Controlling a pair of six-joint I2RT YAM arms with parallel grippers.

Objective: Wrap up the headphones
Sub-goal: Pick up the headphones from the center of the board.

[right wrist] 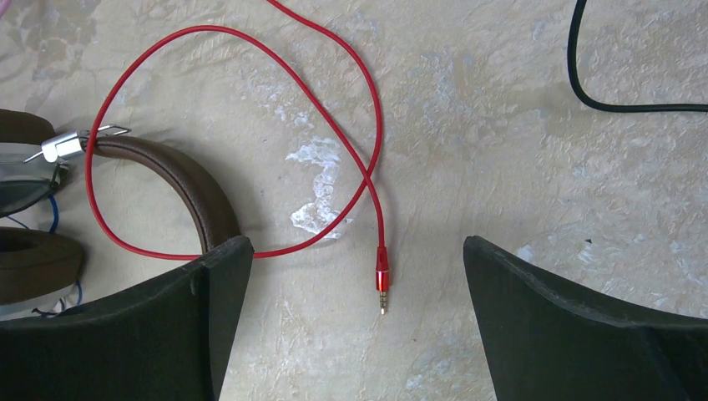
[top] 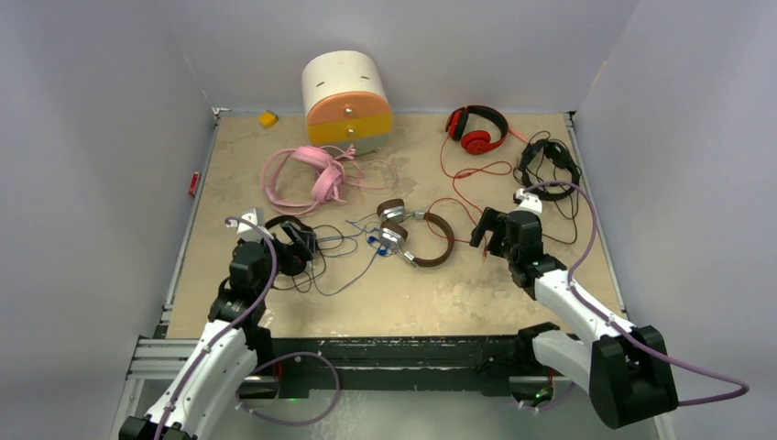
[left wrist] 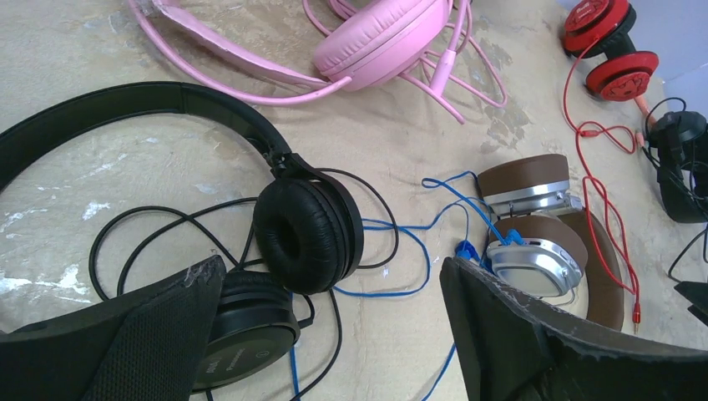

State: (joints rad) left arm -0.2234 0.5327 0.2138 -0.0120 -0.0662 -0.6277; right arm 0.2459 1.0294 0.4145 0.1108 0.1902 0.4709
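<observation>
Wide open: right claw (right wrist: pixel 354 251) over red plug (right wrist: pixel 381 282); left claw (left wrist: pixel 330 269) apparently empty.

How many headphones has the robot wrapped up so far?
None look wrapped yet. The pink headphones, red headphones, brown headphones, near black headphones and far black headphones all have loose, sprawling cables. Nothing is held, but the right claw hangs open over the red plug, and the left claw is open over the near black headphones. All five are left to do.
</observation>
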